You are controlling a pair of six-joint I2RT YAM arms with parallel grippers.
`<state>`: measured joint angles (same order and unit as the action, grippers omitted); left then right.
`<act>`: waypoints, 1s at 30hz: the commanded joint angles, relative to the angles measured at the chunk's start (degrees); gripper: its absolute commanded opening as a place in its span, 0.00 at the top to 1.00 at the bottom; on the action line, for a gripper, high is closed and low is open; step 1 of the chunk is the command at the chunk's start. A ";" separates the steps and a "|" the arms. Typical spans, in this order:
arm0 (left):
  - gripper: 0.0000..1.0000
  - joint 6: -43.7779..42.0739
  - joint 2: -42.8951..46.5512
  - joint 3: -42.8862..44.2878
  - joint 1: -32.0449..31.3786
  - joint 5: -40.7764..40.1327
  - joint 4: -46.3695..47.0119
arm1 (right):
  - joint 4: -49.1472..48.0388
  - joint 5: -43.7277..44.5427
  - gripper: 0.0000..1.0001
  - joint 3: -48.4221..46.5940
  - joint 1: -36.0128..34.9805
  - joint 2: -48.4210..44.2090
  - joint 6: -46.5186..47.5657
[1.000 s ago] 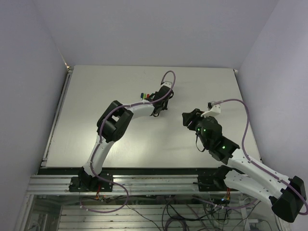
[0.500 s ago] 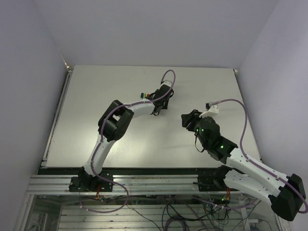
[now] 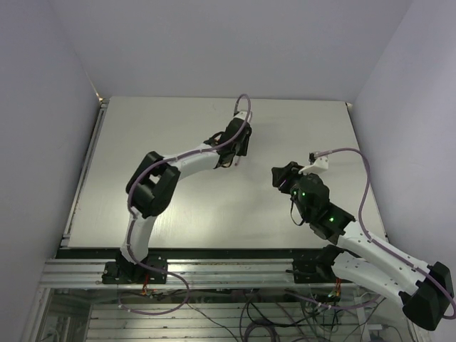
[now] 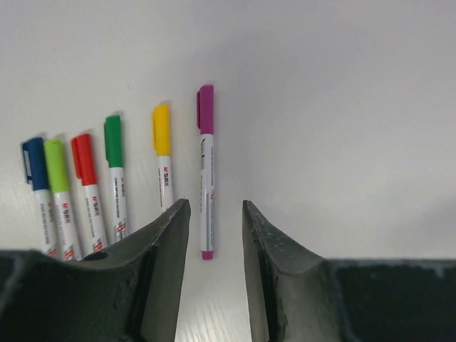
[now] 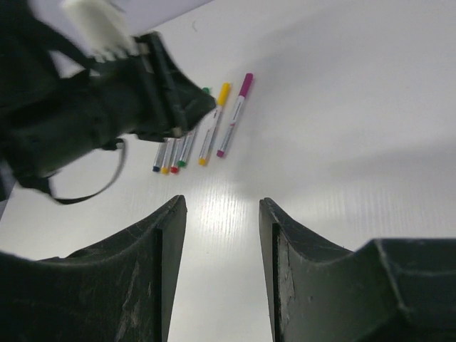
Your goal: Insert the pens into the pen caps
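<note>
Pale surface [image 3: 142,164] boxed in by grey walls [image 3: 214,43], seen from overhead. Six pens in the left half of the left wrist view, laid side by side with caps toward the top of the frame: blue-capped pen [image 4: 35,185], lime-capped pen [image 4: 58,192], red-capped pen [image 4: 88,192], green-capped pen [image 4: 115,174], yellow-capped pen [image 4: 164,157] and, just left of centre and a little apart from the rest, purple-capped pen [image 4: 206,171]. Every one already wearing its cap. No loose cap or bare tip anywhere in sight, so probably the tail end of the job.

Left fingers [image 4: 178,228] parted at a middling width, holding nothing, raised well above the purple-capped pen. Right fingers [image 5: 171,228] likewise parted and empty, at centre right of the overhead view, well apart from the row.

Likely step: clearing away from the purple-capped pen. Best done by staying well above the surface while swinging sideways, keeping the gap as it is to avoid nudging the barrel with either finger. Worth minding: round barrels, liable to roll. Yellow-capped pen close beside the purple-capped one, easily clipped if the hand comes down again. Seating of the purple cap [image 4: 206,107]: flush by the look, not certain.

Around: lilac cables [image 3: 246,107] looped over each arm, clear of the pens. From overhead, row too small or too hidden under the left wrist to make out, so better judged from the wrist views.
</note>
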<state>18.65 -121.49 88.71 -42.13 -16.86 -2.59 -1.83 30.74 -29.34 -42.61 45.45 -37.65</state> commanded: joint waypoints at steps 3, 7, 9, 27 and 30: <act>0.55 0.68 11.91 -8.09 0.32 1.71 5.99 | 3.13 5.59 0.55 -1.44 2.16 -0.12 3.21; 0.53 0.00 17.45 -13.42 0.70 -0.27 6.70 | 2.88 -1.53 0.55 -2.61 11.96 0.79 5.79; 0.52 -0.15 20.31 -15.85 1.16 -1.52 6.47 | 2.50 -6.44 0.55 -2.78 18.29 1.36 6.10; 0.50 9.80 53.28 -43.07 9.52 -6.27 5.42 | 4.03 -32.27 0.40 3.21 52.98 3.68 5.04; 0.50 11.19 57.36 -45.43 9.52 -9.24 3.13 | 5.14 -32.25 0.37 3.58 52.98 1.40 5.95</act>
<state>26.70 -68.47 46.04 -32.56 -21.47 3.07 2.02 0.47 -26.11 9.91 50.00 -33.34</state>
